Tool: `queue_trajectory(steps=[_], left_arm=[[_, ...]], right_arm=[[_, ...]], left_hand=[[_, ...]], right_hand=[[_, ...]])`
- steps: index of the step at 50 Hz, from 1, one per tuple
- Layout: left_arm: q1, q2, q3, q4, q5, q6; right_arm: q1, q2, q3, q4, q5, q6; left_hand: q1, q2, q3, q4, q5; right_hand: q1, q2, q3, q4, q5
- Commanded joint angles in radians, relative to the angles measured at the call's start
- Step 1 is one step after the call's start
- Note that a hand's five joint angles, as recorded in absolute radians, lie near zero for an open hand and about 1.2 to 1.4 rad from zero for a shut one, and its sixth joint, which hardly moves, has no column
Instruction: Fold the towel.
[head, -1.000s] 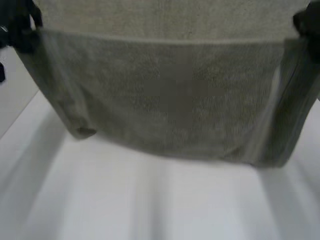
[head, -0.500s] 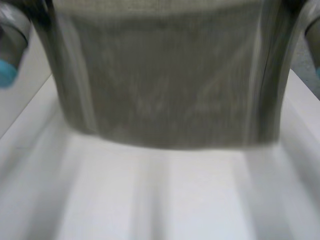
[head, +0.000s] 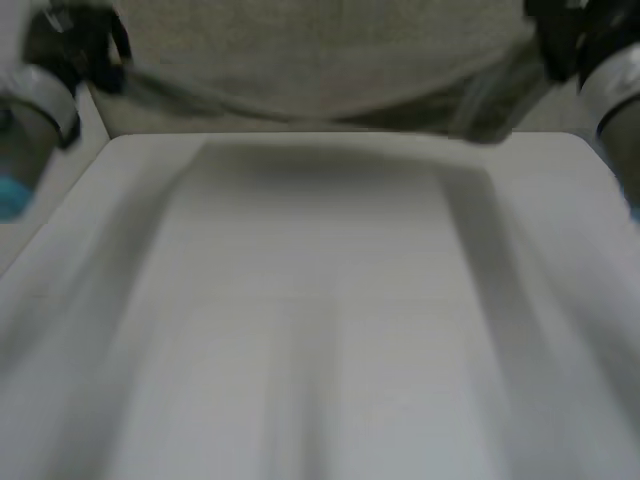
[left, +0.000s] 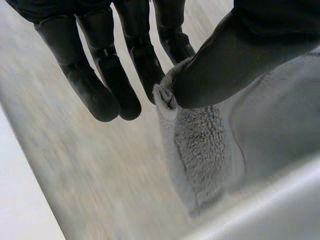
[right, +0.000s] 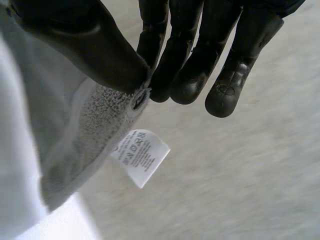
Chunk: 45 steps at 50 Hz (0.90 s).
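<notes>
Towel: grey terry towel (head: 320, 50) held up and stretched between both hands across the far side of the head view; its sagging lower edge lies near the far edge of the worktop (head: 320, 330); contact there cannot be told.
Left hand: left hand (left: 225, 55) at one corner of the towel; thumb pinching the corner hem against the fingers (left: 175, 42); remaining fingers straight and a little spread, clear of the cloth.
Right hand: right hand (right: 85, 45) at the opposite corner; thumb pinching the hem against the fingers (right: 190, 70), which lie close together; white care label (right: 141, 156) hanging from the hem just below the thumb tip.
Change: one second ago the towel hung low over the middle of the worktop; half a second ago it covered the upper half of the head view; its lower edge is now back at the far edge, the white surface uncovered.
</notes>
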Motion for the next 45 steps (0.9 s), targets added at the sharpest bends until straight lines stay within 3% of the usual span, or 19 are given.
queue_trajectory(steps=[1,6,12,21,28,34,40,42,45], left_arm=[[0.002,-0.03,-0.419,0.224,0.088,0.249],[0.013,-0.021,-0.535,0.261,0.109,0.362],[0.056,0.019,-0.599,0.26,0.128,0.38],[0.173,0.306,-0.749,0.227,0.24,0.363],[0.237,0.533,-0.821,0.131,0.351,0.264],[0.24,0.532,-0.826,0.121,0.365,0.242],[0.214,0.352,-0.786,0.121,0.352,0.256],[0.162,0.25,-0.716,0.117,0.323,0.276],[0.134,0.188,-0.672,0.115,0.292,0.287]], right_arm=[[-0.014,0.089,0.255,-0.006,-0.071,-0.041],[-0.036,0.082,0.347,-0.007,-0.082,-0.081],[-0.056,-0.015,0.39,0.007,-0.073,-0.086],[-0.146,-0.289,0.439,0.201,-0.103,-0.078],[-0.211,-0.441,0.425,0.381,-0.204,-0.083],[-0.228,-0.429,0.415,0.389,-0.232,-0.081],[-0.215,-0.259,0.379,0.387,-0.215,-0.093],[-0.202,-0.143,0.329,0.389,-0.208,-0.097],[-0.195,-0.081,0.293,0.389,-0.202,-0.097]], left_hand=[[-0.066,-0.124,-0.158,-0.126,-0.296],[-0.066,-0.124,-0.158,-0.126,-0.296],[-0.066,-0.124,-0.158,-0.126,-0.296],[-0.066,-0.124,-0.158,-0.126,-0.296],[-0.066,-0.124,-0.158,-0.126,-0.296],[-0.066,-0.124,-0.158,-0.126,-0.296],[-0.066,-0.124,-0.158,-0.126,-0.296],[-0.066,-0.124,-0.158,-0.126,-0.296],[-0.066,-0.124,-0.158,-0.126,-0.296]], right_hand=[[0.06,0.056,0.058,0.058,0.03],[0.06,0.056,0.058,0.058,0.03],[0.06,0.056,0.058,0.058,0.03],[0.06,0.056,0.058,0.058,0.03],[0.06,0.056,0.058,0.058,0.03],[0.06,0.056,0.058,0.058,0.03],[0.06,0.056,0.058,0.058,0.03],[0.06,0.056,0.058,0.058,0.03],[0.06,0.056,0.058,0.058,0.03]])
